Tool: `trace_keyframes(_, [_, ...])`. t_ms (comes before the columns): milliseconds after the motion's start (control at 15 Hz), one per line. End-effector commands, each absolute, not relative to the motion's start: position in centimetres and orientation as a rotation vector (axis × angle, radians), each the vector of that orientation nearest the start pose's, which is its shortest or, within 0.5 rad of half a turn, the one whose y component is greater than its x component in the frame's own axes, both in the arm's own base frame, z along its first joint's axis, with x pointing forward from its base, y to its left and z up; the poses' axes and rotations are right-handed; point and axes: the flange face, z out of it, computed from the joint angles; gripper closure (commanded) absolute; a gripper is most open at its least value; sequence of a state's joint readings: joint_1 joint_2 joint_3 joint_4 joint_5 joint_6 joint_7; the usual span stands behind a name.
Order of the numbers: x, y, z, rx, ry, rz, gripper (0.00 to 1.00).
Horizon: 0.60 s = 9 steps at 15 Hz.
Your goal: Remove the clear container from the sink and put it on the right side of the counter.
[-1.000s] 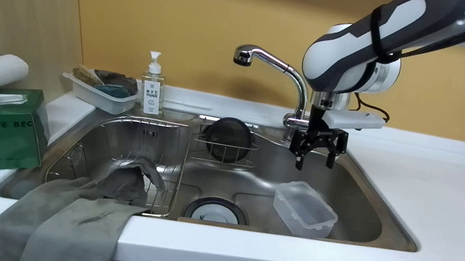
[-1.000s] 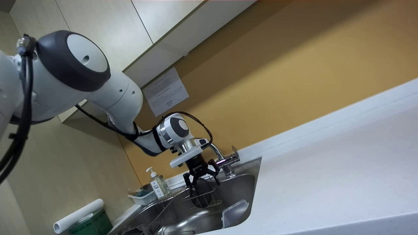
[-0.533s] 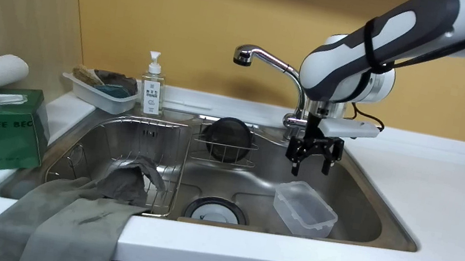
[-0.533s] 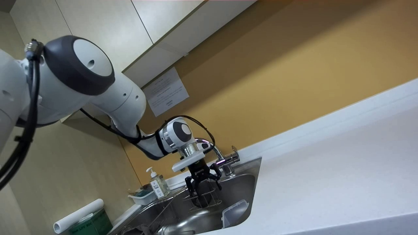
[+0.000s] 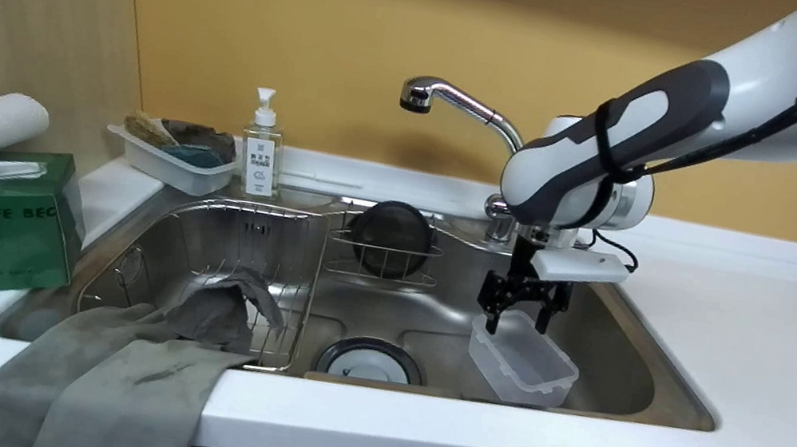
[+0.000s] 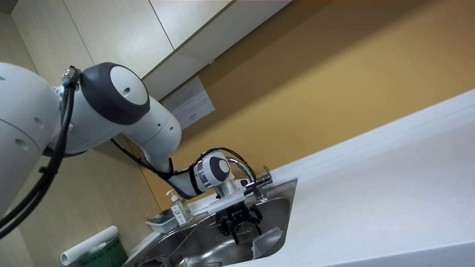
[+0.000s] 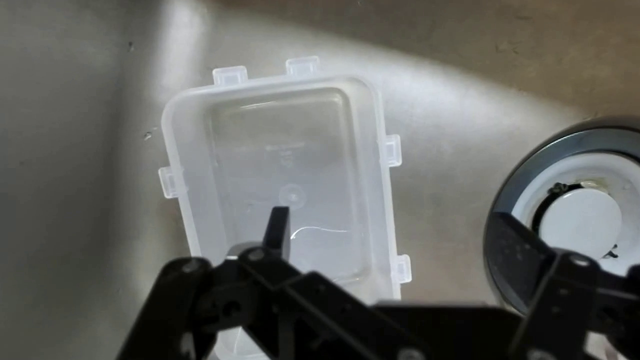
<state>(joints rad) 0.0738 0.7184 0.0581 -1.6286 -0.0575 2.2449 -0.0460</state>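
"Down went the arm [image 5: 778, 85] over the last second, bringing its jaws nearer the clear tub [image 7: 285, 165]."

"Where was the tub, and did they have it?"

"It sat open side up in the sink [image 5: 610, 364], right of centre in an exterior view. The jaws were spread, pinching nothing; from the wrist, one covered part of the tub's inside and the other part of the drain [image 7: 580, 220], a long side wall showing between."

"How best to take it?"

"Straight down, I judged, that side midway, then a soft squeeze, since thin plastic would likely bow. A full lift past the rim seemed wise before any swing."

"And the room?"

"Smooth white bench [image 5: 775, 343] ran along the right of the frame, the likely landing place. Yellow wall [image 5: 303, 21] stood behind, and the tap [image 5: 460, 99] arched at upper centre, near enough the arm to mind."
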Motion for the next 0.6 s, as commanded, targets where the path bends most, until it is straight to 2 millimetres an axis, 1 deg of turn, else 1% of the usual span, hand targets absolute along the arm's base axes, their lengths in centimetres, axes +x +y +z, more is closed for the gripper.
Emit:
trace_keyframes(0, [67.9,7.8,17.7,-3.104,-0.296,0.146,0.00])
trace_keyframes(333, [67.9,7.0,15.6,-3.091,-0.266,0.176,0.00])
trace_keyframes(533, [67.8,7.3,15.0,-3.097,-0.272,0.191,0.00])
